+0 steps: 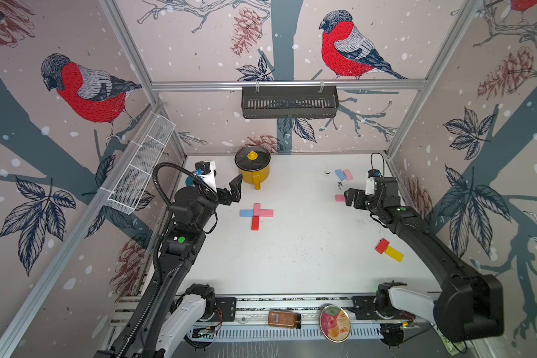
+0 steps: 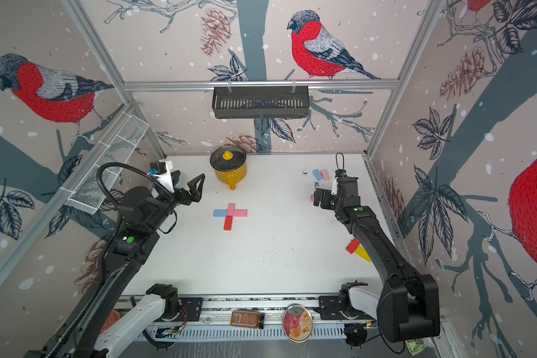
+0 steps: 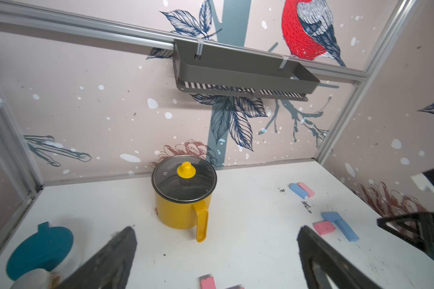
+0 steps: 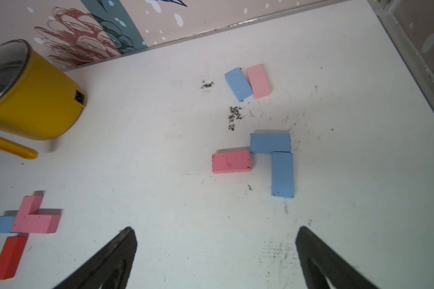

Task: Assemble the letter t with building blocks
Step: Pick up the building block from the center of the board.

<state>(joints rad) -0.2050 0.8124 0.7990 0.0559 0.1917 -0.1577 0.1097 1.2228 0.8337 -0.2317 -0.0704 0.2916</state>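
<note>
Four building blocks form a cross mid-table: a light blue one (image 1: 246, 213), two pink ones (image 1: 256, 209) (image 1: 265, 213) and a red one (image 1: 255, 223). My left gripper (image 1: 235, 190) (image 3: 216, 250) hangs open and empty just back-left of the cross, whose pink tip (image 3: 207, 284) shows between its fingers. My right gripper (image 1: 349, 196) (image 4: 216, 250) is open above bare table. Ahead of it lie a pink block (image 4: 231, 162) and two blue blocks (image 4: 270, 143) (image 4: 282, 174). A blue and pink pair (image 4: 238, 83) sits farther back. A red block (image 1: 382, 245) and a yellow block (image 1: 393, 253) lie by the right arm.
A lidded yellow pot (image 1: 252, 167) stands behind the cross, handle toward it. A black basket (image 1: 289, 102) hangs on the back wall and a wire basket (image 1: 143, 164) on the left wall. A brown jar (image 1: 284, 319) and a round tin (image 1: 334, 323) lie on the front rail.
</note>
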